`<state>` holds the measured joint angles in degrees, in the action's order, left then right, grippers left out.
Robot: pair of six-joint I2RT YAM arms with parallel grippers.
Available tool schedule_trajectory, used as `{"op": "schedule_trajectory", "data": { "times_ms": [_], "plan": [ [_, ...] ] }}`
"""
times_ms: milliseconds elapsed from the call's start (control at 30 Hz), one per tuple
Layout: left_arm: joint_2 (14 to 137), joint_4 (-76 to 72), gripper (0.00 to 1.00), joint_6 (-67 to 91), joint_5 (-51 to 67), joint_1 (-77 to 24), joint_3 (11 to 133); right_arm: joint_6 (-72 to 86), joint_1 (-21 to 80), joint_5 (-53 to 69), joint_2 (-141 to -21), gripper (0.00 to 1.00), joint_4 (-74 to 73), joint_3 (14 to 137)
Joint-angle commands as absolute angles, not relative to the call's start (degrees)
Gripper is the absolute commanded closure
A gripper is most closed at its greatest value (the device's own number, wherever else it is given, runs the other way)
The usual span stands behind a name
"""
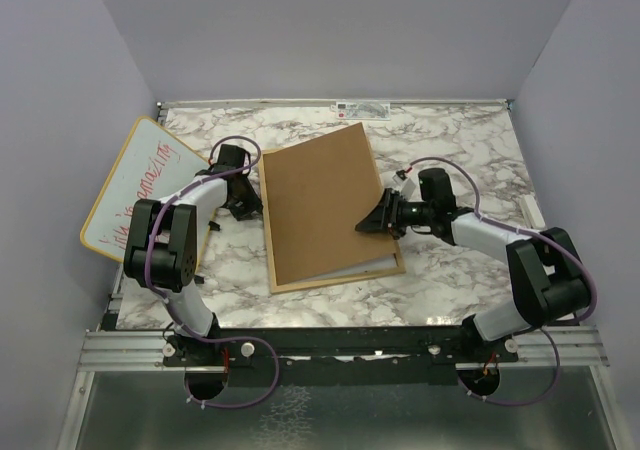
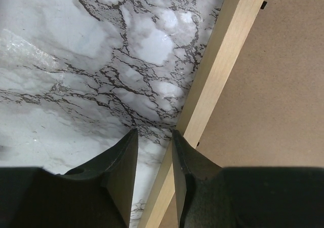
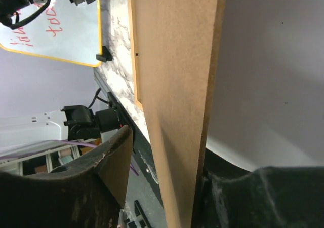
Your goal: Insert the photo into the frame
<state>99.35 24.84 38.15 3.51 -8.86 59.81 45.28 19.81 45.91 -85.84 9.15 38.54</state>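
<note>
Over marble bench [image 1: 450, 270], from above, saw frame [image 1: 267, 240] lying at centre beneath brown board [image 1: 320, 205], photo [image 1: 362, 268] peeking out white at near right corner. By left wrist, found left hand [image 2: 154, 137] narrowly parted, empty, at frame's rail. By right wrist, found right hand [image 3: 164, 147] slack astride board's edge, one finger clear.

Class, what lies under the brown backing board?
Under the board, the wooden frame shows along the left and near edges, and a white sheet peeks out near the right corner. The rest is covered.
</note>
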Motion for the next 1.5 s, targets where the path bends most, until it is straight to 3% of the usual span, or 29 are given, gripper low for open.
{"op": "schedule_trajectory", "data": {
  "times_ms": [0, 133, 400, 600, 767, 933, 1167, 1467],
  "plan": [
    [97.8, 27.5, 0.65, 37.6, 2.6, -8.9, 61.0, 38.9, 20.0, 42.5, -85.2, 0.45, -2.0, 43.1],
    [97.5, 29.1, 0.60, 36.5, -1.0, -8.7, 62.4, 34.1, 20.0, 39.0, -85.4, 0.28, -10.5, 45.9],
    [97.4, 29.4, 0.55, 36.4, -1.8, -8.7, 62.9, 29.0, 20.0, 35.6, -87.2, 0.16, -21.7, 49.9],
    [97.2, 29.4, 0.50, 36.1, -1.9, -8.6, 63.1, 26.9, 20.0, 26.2, -86.3, 0.16, -30.5, 53.4],
    [97.5, 29.4, 0.39, 35.8, -0.9, -8.7, 63.6, 26.7, 20.0, 16.9, -86.1, 0.15, -34.1, 55.7],
    [97.8, 29.3, 0.37, 35.1, 0.0, -8.6, 64.2, 26.5, 20.0, 19.5, -87.2, 0.17, -29.0, 55.9],
    [98.3, 29.1, 0.33, 34.4, 3.2, -8.7, 64.0, 26.9, 20.0, 20.2, -89.9, 0.27, -24.9, 57.3],
    [98.7, 27.3, 0.28, 34.8, 8.4, -8.7, 61.7, 28.6, 20.0, 16.7, -93.1, 0.28, -25.9, 57.1]
  ]
}}
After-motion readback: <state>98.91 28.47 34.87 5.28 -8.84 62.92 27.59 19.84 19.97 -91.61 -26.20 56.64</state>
